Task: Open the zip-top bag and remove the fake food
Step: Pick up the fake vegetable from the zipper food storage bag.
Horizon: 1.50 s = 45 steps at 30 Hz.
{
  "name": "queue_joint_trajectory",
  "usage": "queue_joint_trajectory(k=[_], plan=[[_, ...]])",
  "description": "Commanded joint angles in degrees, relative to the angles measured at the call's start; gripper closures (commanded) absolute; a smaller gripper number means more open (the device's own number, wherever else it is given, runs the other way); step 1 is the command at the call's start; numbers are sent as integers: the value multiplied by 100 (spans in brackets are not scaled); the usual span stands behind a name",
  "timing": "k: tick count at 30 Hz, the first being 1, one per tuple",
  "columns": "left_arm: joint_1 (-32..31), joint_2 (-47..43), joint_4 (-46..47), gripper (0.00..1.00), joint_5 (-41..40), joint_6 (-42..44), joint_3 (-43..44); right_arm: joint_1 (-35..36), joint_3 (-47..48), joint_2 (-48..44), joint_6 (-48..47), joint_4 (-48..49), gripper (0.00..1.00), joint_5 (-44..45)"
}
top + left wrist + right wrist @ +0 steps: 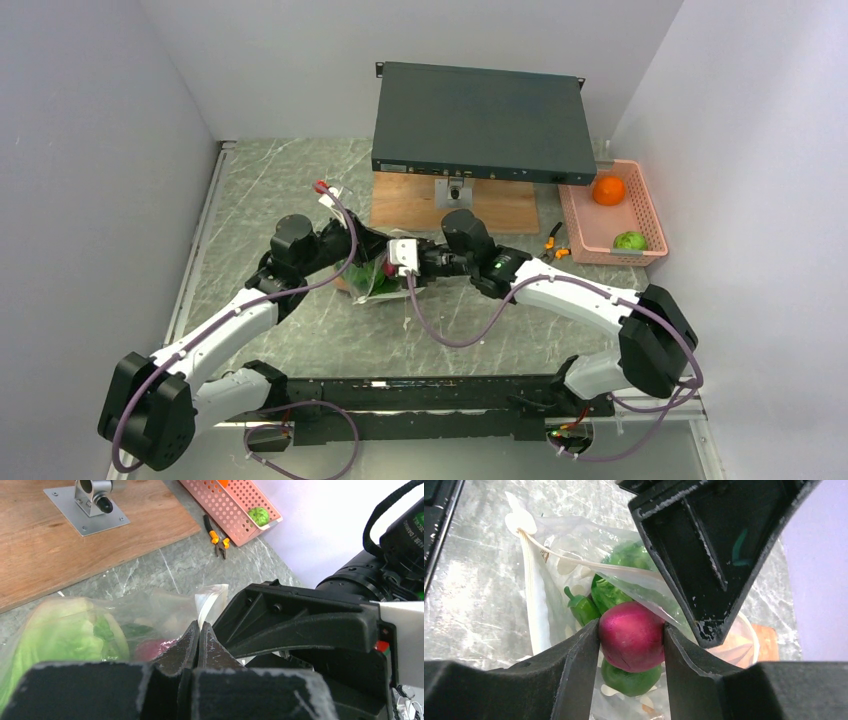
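Bag: the clear bag (372,285) is held up over the table (300,330) between the two arms, just in front of the wooden board (500,210); its mouth is open
Left gripper (199,630): jaws pressed together, apparently pinching one lip of the bag at the white zip strip (210,600)
Right gripper (630,626): reaching into the mouth; fingers clamped on either side of a red-purple piece (631,645)
Left inside: lettuce (65,635); a green pepper (581,607); another green piece (629,680) under the red one
Already out: an orange ball (608,190) and a round green piece (630,241) in the pink basket (598,232), well apart to the right
Bag handling: thin, floppy, probably slippery; likely to drag along with the food unless its lip is pinned; the stiffer zip strip looks like the best place to hold
Food handling: probably light, hard, smooth plastic; a round piece may squirt out, so grip it across its widest part
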Motion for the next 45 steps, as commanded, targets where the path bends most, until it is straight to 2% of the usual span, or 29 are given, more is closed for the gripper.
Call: queue_joint_trajectory(k=[1,18,34,45], plan=[[-11,-133,5,100,-142,17,2,-176,185,-183,594,67,99,-417],[-16,-142,-82,100,-275,28,59,-787,223,-327,2045,306,100,-1367],[-16,-84,-71,100,-284,-3,72,-1373,184,-742,3231,434,100,-1890],[-17,-73,-100,100,-303,63,111,-2223,-114,-1271,3724,169,100,-2328]])
